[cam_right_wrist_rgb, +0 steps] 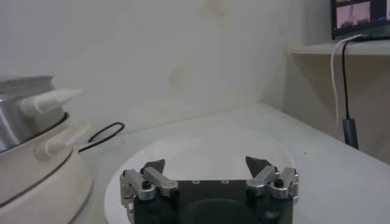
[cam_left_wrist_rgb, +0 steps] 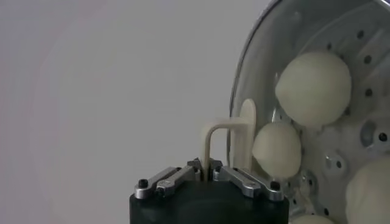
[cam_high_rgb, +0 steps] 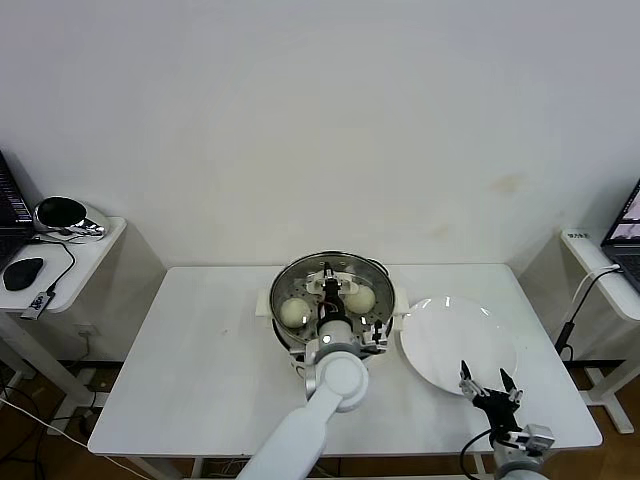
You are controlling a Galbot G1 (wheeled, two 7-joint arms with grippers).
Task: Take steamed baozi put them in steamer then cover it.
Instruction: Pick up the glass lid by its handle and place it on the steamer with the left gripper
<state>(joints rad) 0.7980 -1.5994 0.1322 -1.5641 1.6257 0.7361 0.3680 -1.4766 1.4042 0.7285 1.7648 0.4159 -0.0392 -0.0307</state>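
The steamer [cam_high_rgb: 283,276] stands mid-table on its white base [cam_right_wrist_rgb: 42,182]. Two baozi [cam_high_rgb: 293,313] [cam_high_rgb: 359,299] show in it in the head view; the left wrist view shows four [cam_left_wrist_rgb: 313,79] [cam_left_wrist_rgb: 277,149] [cam_left_wrist_rgb: 368,192] on the perforated tray, seen through the clear glass cover [cam_left_wrist_rgb: 247,67]. My left gripper [cam_high_rgb: 330,288] [cam_left_wrist_rgb: 205,168] is over the steamer, shut on the cover's cream handle [cam_left_wrist_rgb: 214,131]. My right gripper [cam_high_rgb: 487,385] [cam_right_wrist_rgb: 207,163] is open and empty at the near edge of the white plate.
The empty white plate [cam_high_rgb: 455,340] [cam_right_wrist_rgb: 207,146] lies right of the steamer. A black cable [cam_right_wrist_rgb: 100,135] runs behind the steamer's base. Side tables stand at left [cam_high_rgb: 60,265] and right [cam_high_rgb: 600,270] of the white table [cam_high_rgb: 190,360].
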